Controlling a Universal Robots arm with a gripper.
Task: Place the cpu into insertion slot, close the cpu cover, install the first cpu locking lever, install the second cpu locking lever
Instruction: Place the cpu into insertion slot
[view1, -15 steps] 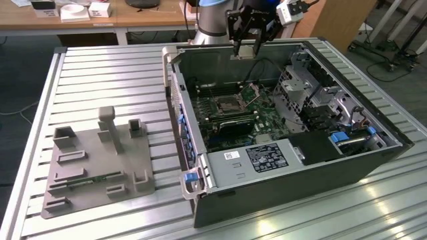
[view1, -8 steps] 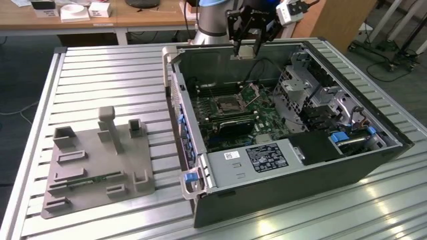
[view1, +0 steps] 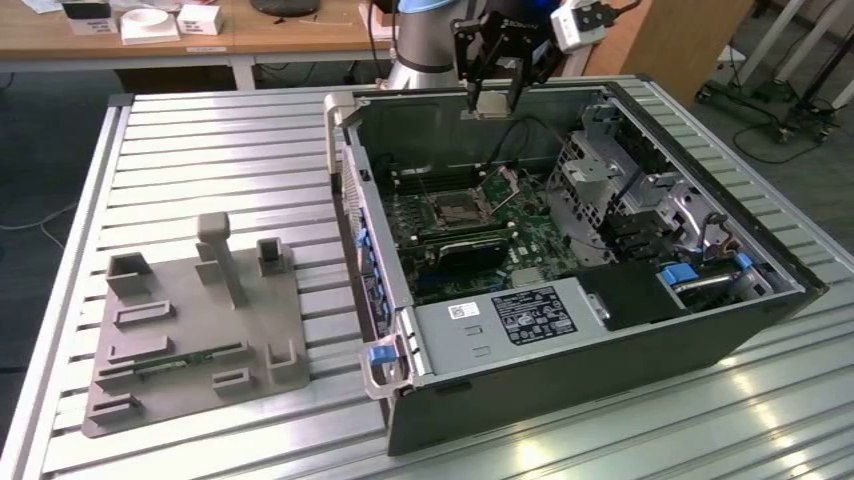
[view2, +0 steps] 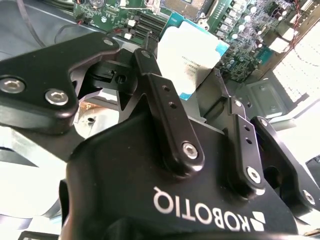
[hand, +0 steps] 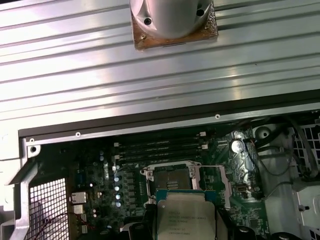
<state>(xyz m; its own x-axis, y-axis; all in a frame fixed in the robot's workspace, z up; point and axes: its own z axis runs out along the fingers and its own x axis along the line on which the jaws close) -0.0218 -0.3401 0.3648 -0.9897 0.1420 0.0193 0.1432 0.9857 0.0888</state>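
Observation:
My gripper (view1: 491, 98) hangs above the far wall of the open computer case (view1: 747, 330), shut on the cpu (view1: 491, 104). In both wrist views the cpu (view2: 192, 52) (hand: 184, 220) is a flat silver-grey square pinched between the black fingers (view2: 167, 107). The insertion slot (hand: 172, 177) (view1: 454, 210) lies bare on the motherboard, below and apart from the chip. The cpu cover (view1: 509, 184) stands tilted up beside the slot on the exterior view's right. I cannot make out the locking levers.
A grey fixture plate (view1: 187, 330) with posts lies on the slatted metal table (view1: 214, 150) at the exterior view's left. In the case sit a grey box with a white label (view1: 521, 315), a drive cage (view1: 607, 170) and memory slots (hand: 160, 147).

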